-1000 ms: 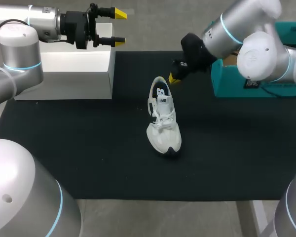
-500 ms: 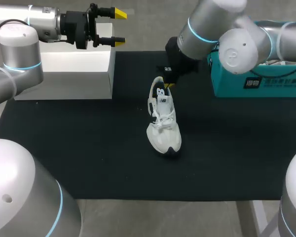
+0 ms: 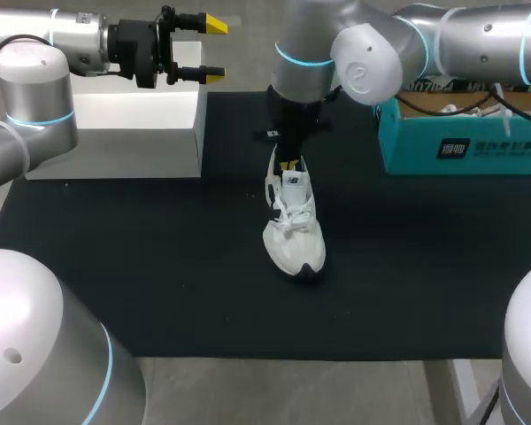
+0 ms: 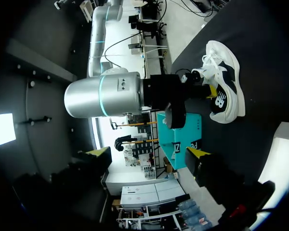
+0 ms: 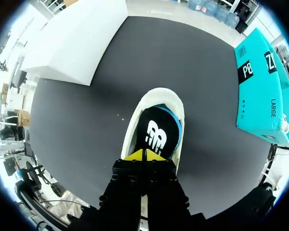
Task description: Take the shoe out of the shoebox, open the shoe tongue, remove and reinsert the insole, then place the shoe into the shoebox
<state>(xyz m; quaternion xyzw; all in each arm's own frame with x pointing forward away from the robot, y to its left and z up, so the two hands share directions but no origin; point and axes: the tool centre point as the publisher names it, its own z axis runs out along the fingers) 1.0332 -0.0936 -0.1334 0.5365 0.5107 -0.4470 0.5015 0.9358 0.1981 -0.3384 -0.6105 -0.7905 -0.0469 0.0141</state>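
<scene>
Slippage threatens: right gripper, tips pinched together on nothing above the shoe insole, may jab without catching it; left gripper gapes empty.

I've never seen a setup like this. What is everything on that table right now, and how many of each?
shoe: one, white, standing on its sole mid-mat, toe towards the robot.
insole: one, black with a blue edge, inside the shoe.
shoebox: one, teal, open, at the mat's far right.
white box: one, at the mat's far left.
mat: one, black, under everything.
left tool: one, black with yellow tips, open, raised near the white box.
right tool: one, yellow tips shut together, just above the shoe's heel opening.
</scene>
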